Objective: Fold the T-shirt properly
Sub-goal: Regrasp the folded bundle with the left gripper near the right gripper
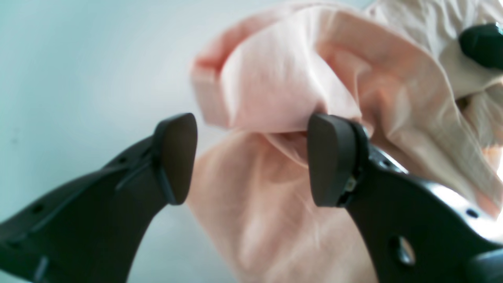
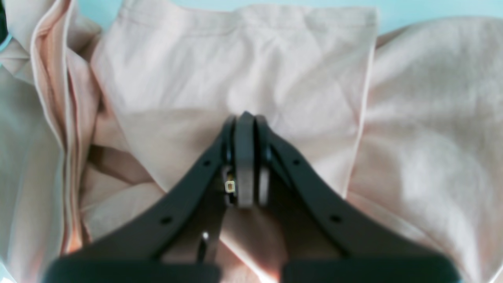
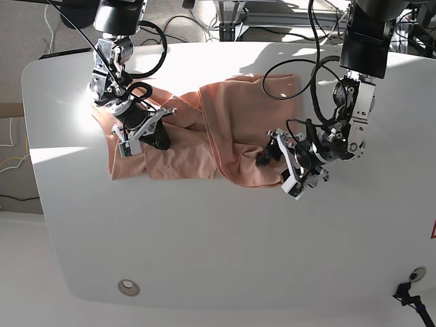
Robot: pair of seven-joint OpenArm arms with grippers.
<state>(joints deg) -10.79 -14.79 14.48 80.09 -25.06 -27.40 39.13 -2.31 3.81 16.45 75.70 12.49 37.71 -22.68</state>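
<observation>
The pink T-shirt [image 3: 204, 133] lies crumpled across the upper middle of the white bench [image 3: 204, 259]. My left jaws [image 1: 251, 157] gape wide at its edge (nothing held); my right jaws [image 2: 245, 157] are clenched empty above it. I should pinch one layer only.

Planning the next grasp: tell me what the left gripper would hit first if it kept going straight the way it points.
Probably the bunched fold of the wrinkled salmon-pink cotton T-shirt, which lies straight ahead of the open left gripper. One of its fingers already seems to touch the cloth, though depth is unclear.
</observation>
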